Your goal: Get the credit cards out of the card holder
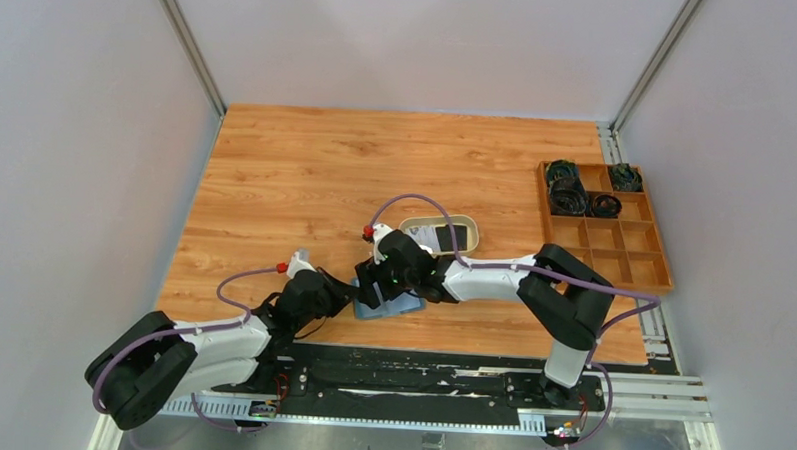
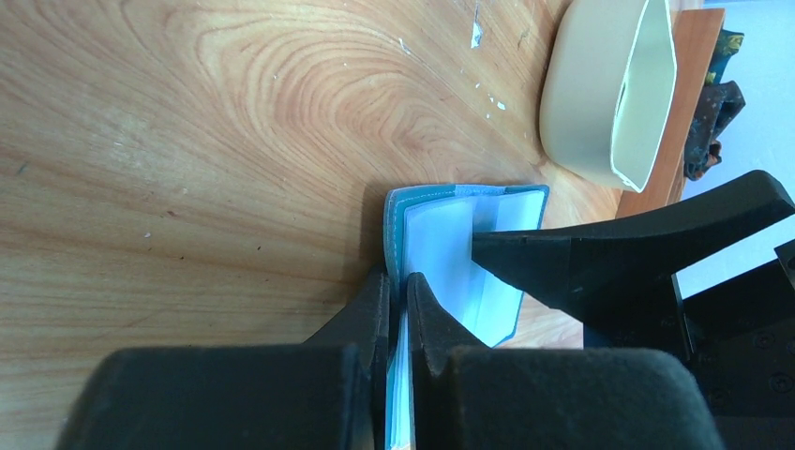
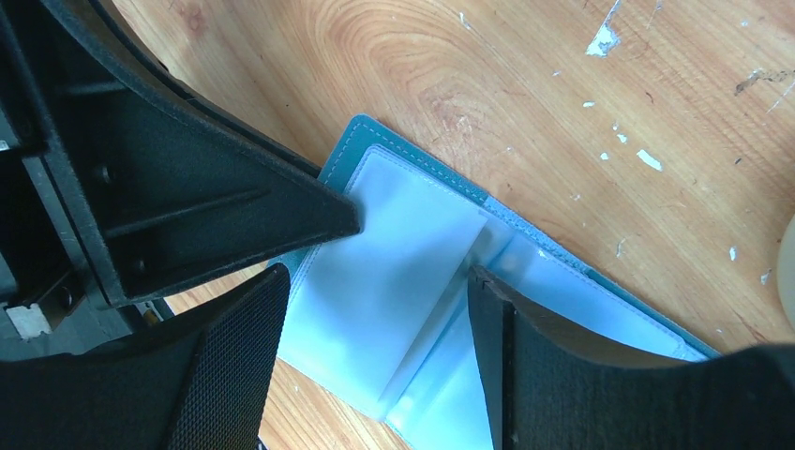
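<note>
The left gripper (image 2: 400, 286) is closed tight, pinching one thin leaf of the card holder (image 2: 441, 234) at its near edge. The right gripper (image 3: 375, 277) hangs open just above that same single teal card holder, its two fingers spread wide over the pale, see-through inner pockets and not gripping anything. The card holder lies opened flat on the table (image 1: 306, 172), near the front edge between the two arms. The pockets look whitish, and I cannot tell whether any cards sit inside them. The left wrist view shows the pinch itself, with one finger of the right gripper pointing at the open inside. The right wrist view shows the fold and the stitched teal border instead. The overhead view best shows what lies farther out. One beige oval tray (image 1: 469, 227) sits just beyond the grippers with one dark card (image 1: 436, 236) visible in it. One wooden organizer (image 1: 614, 255) sits well apart at the right edge, with dark tangled items in its far compartments, too small to count.
</note>
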`<state>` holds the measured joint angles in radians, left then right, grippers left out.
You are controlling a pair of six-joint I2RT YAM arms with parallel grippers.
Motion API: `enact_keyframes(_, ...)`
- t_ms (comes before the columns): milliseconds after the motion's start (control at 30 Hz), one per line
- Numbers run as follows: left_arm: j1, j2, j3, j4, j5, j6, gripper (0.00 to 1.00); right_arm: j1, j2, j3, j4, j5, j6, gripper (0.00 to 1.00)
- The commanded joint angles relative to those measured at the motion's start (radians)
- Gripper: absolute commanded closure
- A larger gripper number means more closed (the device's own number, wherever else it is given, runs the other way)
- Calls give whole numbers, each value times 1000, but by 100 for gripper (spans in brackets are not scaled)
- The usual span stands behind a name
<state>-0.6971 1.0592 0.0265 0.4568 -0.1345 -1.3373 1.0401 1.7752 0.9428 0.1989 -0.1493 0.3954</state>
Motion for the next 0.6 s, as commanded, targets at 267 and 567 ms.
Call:
enact_keyframes(267, -10, 29, 24, -165, -11, 66, 100, 40, 32, 68, -300, 45, -84, 28)
enact_keyframes(567, -10, 22, 33, -184, -15, 76, 98, 67, 70, 146, -471, 244, -117, 27)
